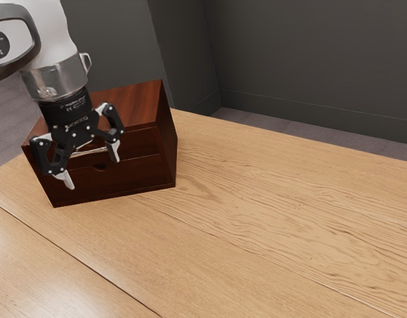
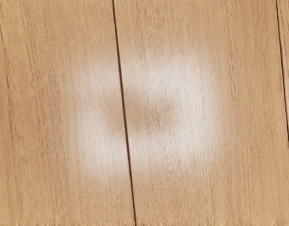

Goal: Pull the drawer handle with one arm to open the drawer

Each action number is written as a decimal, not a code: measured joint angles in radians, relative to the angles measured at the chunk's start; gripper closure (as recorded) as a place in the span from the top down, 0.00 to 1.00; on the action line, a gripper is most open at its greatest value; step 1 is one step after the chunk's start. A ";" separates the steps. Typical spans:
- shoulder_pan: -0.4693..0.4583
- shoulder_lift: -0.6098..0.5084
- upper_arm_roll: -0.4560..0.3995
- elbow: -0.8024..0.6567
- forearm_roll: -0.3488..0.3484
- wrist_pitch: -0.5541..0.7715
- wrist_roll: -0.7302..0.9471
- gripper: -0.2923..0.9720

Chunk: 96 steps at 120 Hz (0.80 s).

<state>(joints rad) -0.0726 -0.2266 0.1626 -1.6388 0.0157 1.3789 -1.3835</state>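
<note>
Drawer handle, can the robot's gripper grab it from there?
Probably yes. The gripper hangs open just in front of the drawer, about level with the handle, and nothing seems to block the way.

Plain simulated room, grey walls [image 1: 309, 53], wooden table [image 1: 256, 218]

The exterior camera is looking down obliquely across the table [image 1: 270, 218], the arm [image 1: 48, 53] entering upper left; the wrist camera is facing straight down, close above that same table's planks.

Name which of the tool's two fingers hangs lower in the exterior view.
The finger on the exterior view's left: its white tip sits lower before the cabinet than the other's.
</note>
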 joint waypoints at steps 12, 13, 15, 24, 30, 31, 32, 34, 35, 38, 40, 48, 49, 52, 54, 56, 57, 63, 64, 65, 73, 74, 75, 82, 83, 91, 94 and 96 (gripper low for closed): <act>0.001 0.001 0.003 -0.012 -0.004 0.030 -0.006 0.77; 0.002 0.001 0.003 -0.012 -0.004 0.032 -0.006 0.77; 0.006 0.000 0.002 -0.013 -0.004 0.036 -0.007 0.77; 0.089 0.014 -0.003 -0.015 -0.010 0.050 -0.010 0.77; 0.146 0.043 -0.005 -0.014 -0.016 0.064 -0.012 0.77; 0.151 0.047 -0.006 -0.014 -0.017 0.067 -0.013 0.77; 0.154 0.050 -0.006 -0.015 -0.017 0.070 -0.013 0.77; 0.161 0.057 -0.005 -0.018 -0.017 0.075 -0.014 0.77; 0.163 0.061 -0.005 -0.019 -0.017 0.077 -0.014 0.77; 0.167 0.077 -0.005 -0.019 -0.017 0.085 -0.017 0.77; 0.172 0.093 -0.005 -0.013 -0.018 0.091 -0.018 0.77; 0.355 0.145 -0.142 0.022 -0.022 0.114 -0.025 0.77; 0.391 0.148 -0.173 0.024 -0.023 0.117 -0.025 0.77; 0.505 0.154 -0.277 0.030 -0.024 0.124 -0.028 0.77; 0.574 0.157 -0.342 0.032 -0.025 0.128 -0.029 0.77; 0.638 0.159 -0.404 0.035 -0.025 0.132 -0.031 0.77; 0.666 0.160 -0.432 0.036 -0.026 0.133 -0.032 0.77; 0.758 0.166 -0.532 0.040 -0.026 0.146 -0.036 0.77; 0.765 0.167 -0.541 0.040 -0.026 0.149 -0.037 0.77; 0.771 0.168 -0.548 0.040 -0.026 0.153 -0.038 0.77; 0.772 0.175 -0.554 0.043 -0.024 0.191 -0.045 0.77; 0.769 0.176 -0.549 0.043 -0.024 0.196 -0.045 0.77; 0.767 0.176 -0.545 0.043 -0.024 0.200 -0.046 0.77; 0.755 0.175 -0.506 0.043 -0.025 0.225 -0.052 0.77; 0.754 0.174 -0.500 0.043 -0.026 0.228 -0.053 0.77; 0.773 0.174 -0.464 0.040 -0.029 0.257 -0.058 0.77; 0.788 0.176 -0.456 0.039 -0.032 0.269 -0.060 0.77; 0.798 0.177 -0.452 0.038 -0.033 0.276 -0.062 0.77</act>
<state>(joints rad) 0.7255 -0.0492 -0.2894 -1.6005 -0.0170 1.6552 -1.4453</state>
